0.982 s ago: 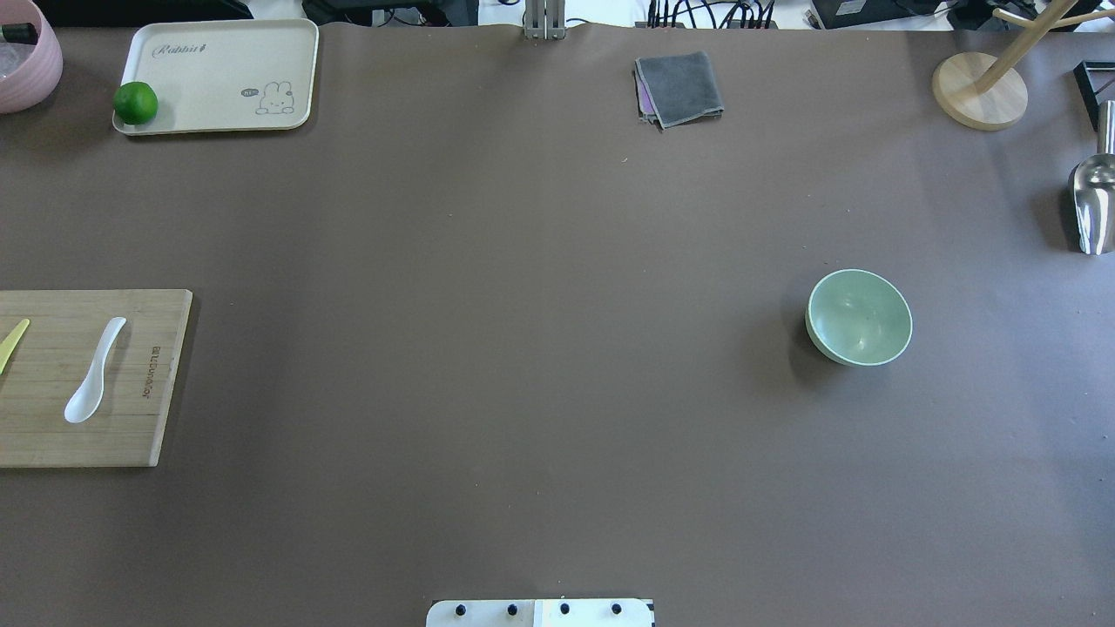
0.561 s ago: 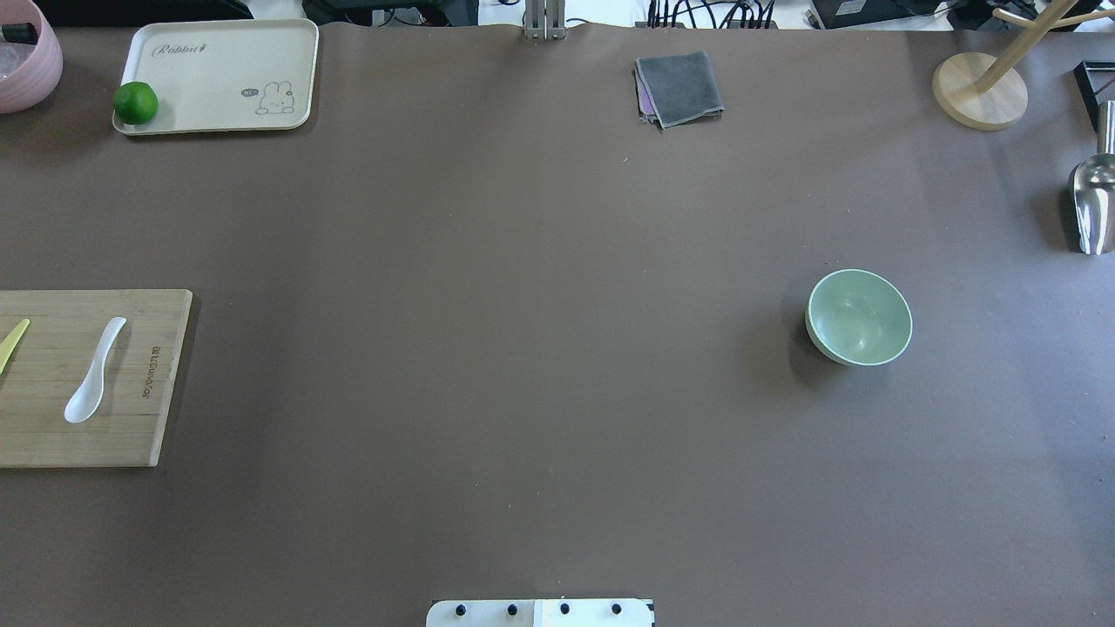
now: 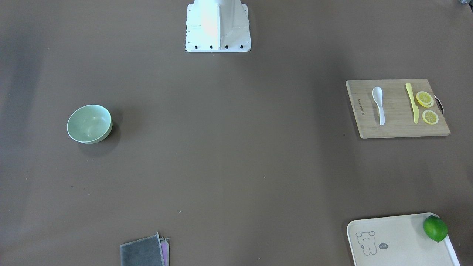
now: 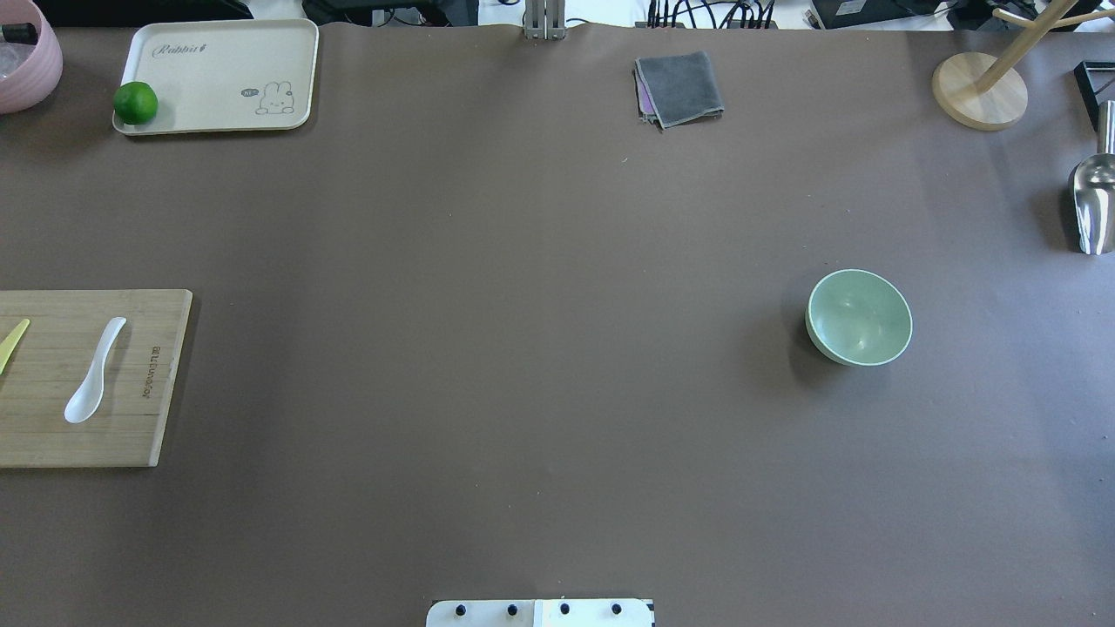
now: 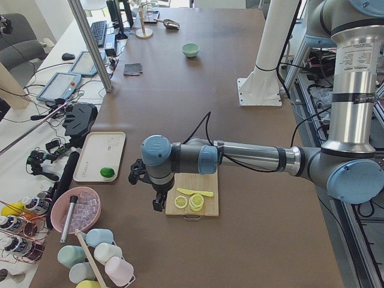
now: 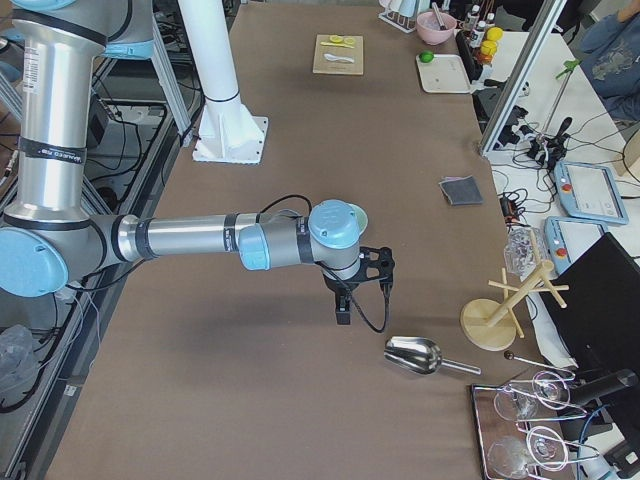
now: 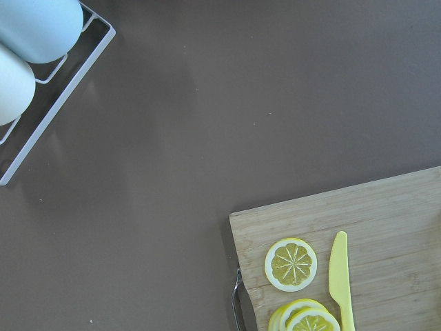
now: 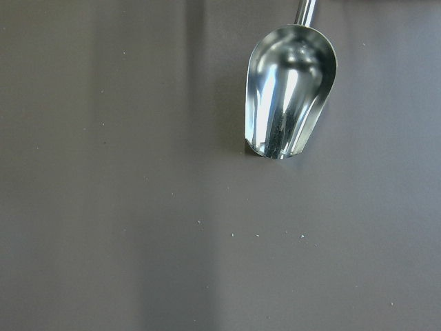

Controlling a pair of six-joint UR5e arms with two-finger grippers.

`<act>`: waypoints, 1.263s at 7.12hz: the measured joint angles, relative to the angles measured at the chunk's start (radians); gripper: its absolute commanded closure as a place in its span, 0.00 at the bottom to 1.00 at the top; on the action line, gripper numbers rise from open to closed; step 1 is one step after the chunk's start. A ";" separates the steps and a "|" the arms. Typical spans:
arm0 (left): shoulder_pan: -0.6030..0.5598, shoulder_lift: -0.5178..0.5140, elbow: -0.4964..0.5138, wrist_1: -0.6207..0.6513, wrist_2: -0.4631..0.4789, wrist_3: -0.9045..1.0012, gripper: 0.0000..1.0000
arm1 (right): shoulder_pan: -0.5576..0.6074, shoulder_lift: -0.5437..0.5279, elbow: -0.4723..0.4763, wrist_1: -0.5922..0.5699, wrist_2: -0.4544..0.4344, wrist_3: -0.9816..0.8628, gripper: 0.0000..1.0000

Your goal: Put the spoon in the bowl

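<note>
The white spoon (image 4: 94, 372) lies on a bamboo cutting board (image 4: 52, 435) at the table's left edge, scoop toward the robot; it also shows in the front view (image 3: 378, 103). The mint-green bowl (image 4: 859, 316) stands upright and empty on the right half of the table, also in the front view (image 3: 89, 123). My left gripper (image 5: 157, 201) hangs above the board's outer end, seen only in the exterior left view; I cannot tell if it is open. My right gripper (image 6: 343, 312) hangs beyond the bowl near a metal scoop; I cannot tell its state.
A pale-yellow knife (image 3: 411, 102) and lemon slices (image 3: 425, 99) lie on the board beside the spoon. A cream tray (image 4: 218, 74) with a lime (image 4: 135, 102), a grey cloth (image 4: 679, 87), a metal scoop (image 4: 1093, 205) and a wooden stand (image 4: 979, 90) ring the table.
</note>
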 measured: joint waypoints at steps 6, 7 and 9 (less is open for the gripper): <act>0.005 0.000 -0.019 -0.075 -0.005 0.001 0.02 | 0.000 -0.001 0.010 0.002 0.047 0.003 0.00; 0.006 0.002 -0.021 -0.089 -0.006 0.001 0.02 | 0.000 -0.001 0.021 0.002 0.051 0.004 0.00; 0.007 0.012 -0.023 -0.110 -0.007 0.003 0.02 | -0.002 -0.001 0.036 0.025 0.087 0.008 0.00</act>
